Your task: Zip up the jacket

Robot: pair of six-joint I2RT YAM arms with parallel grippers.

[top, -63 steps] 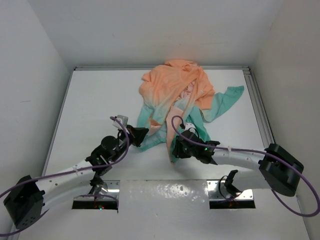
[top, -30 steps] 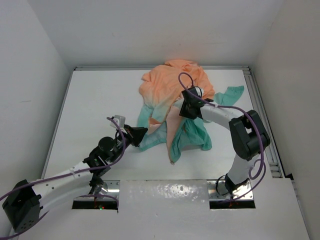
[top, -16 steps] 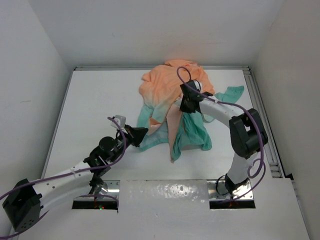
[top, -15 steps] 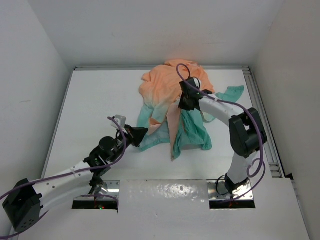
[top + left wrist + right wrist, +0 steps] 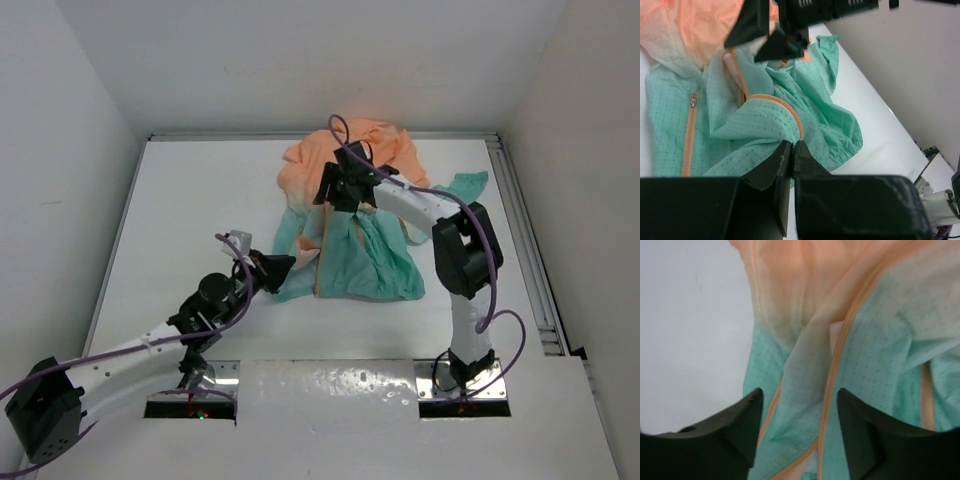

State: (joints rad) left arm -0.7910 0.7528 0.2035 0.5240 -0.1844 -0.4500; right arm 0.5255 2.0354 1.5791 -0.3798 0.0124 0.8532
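The jacket (image 5: 345, 165) lies crumpled at the back middle of the white table, with its peach-orange part far and its teal part (image 5: 375, 262) near. My left gripper (image 5: 283, 268) is shut in the air above the jacket's near left edge; its jaws (image 5: 793, 147) are empty. My right gripper (image 5: 335, 190) hovers over the middle of the jacket. In the right wrist view the gripper (image 5: 799, 405) is wide open above teal fabric (image 5: 805, 390) and an orange zipper edge (image 5: 837, 370). The right gripper also shows at the top of the left wrist view (image 5: 767, 35).
The white table (image 5: 200, 200) is walled on the left, back and right. A metal rail (image 5: 520, 220) runs along the right edge. Mounting plates (image 5: 190, 400) sit at the near edge by the arm bases.
My right arm has swung from the jacket's near edge up and left over its middle. The teal flap now lies spread wider. My left gripper has kept its place.
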